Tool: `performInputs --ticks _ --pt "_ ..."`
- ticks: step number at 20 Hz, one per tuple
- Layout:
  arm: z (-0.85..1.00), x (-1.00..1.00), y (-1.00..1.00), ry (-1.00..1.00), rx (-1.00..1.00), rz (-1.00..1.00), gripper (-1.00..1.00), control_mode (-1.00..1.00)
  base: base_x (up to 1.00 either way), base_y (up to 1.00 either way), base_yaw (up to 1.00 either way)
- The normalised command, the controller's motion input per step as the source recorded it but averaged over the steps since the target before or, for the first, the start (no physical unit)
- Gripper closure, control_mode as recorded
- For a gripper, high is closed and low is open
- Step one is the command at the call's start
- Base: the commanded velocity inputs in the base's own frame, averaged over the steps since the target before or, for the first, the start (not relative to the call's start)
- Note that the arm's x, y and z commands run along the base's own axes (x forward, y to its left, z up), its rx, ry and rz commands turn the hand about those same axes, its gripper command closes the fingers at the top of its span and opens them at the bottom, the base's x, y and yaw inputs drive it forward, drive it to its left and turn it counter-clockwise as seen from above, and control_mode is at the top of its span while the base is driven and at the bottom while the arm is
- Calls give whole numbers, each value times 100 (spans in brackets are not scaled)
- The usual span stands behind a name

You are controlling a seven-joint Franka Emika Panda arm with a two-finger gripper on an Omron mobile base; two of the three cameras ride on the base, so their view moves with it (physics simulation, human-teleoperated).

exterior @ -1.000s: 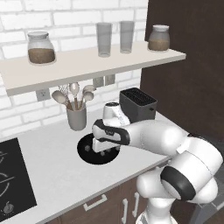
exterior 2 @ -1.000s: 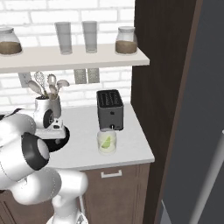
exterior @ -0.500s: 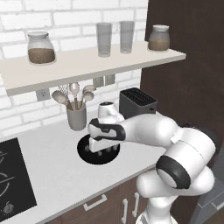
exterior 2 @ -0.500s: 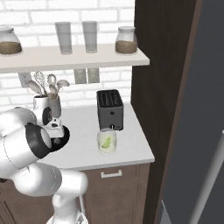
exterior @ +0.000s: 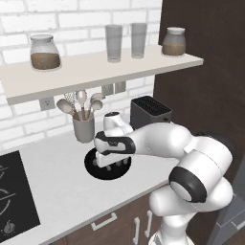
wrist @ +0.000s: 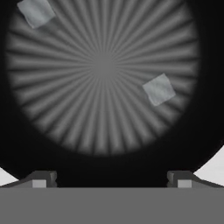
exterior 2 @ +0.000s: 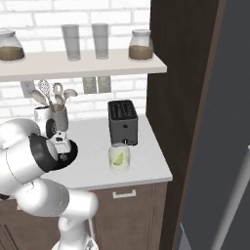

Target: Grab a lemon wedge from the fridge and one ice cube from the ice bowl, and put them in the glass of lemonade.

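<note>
The gripper (wrist: 109, 177) is hanging directly over the black ice bowl (exterior: 95, 165), jaws spread wide and gripping nothing. Two ice cubes (wrist: 159, 89) are lying apart inside it. A lemon wedge (exterior 2: 117, 158) is sitting in the glass of lemonade (exterior 2: 119, 157) beside the toaster (exterior 2: 122, 121).

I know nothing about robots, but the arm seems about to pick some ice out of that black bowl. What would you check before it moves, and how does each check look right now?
1. End effector open: ok, its two dark finger tips stand wide apart.
2. End effector over the wide, shallow black bowl: ok, it hangs above the bowl's middle.
3. Ice to take: ok, two small pale grey cubes lie in the bowl, one nearer the centre, one by the rim.
4. A cube between the finger tips: not ok, neither sits there yet.
5. Short clear glass of pale lemonade upright and free: ok, it stands in front of the black toaster.
6. Yellow-green lemon wedge in the glass: ok.
</note>
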Motion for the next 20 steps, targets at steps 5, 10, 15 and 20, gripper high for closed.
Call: performInputs --ticks 5,10,15,20 --pt "-14 14 -12 0 -4 -6 -100 -100 0 0 0" --pt "-16 34 -11 -5 0 -1 -100 -100 0 0 0" --pt "-17 21 0 -4 0 0 -100 -100 0 0 0" --pt "-24 0 6 0 0 0 -100 -100 0 0 0"
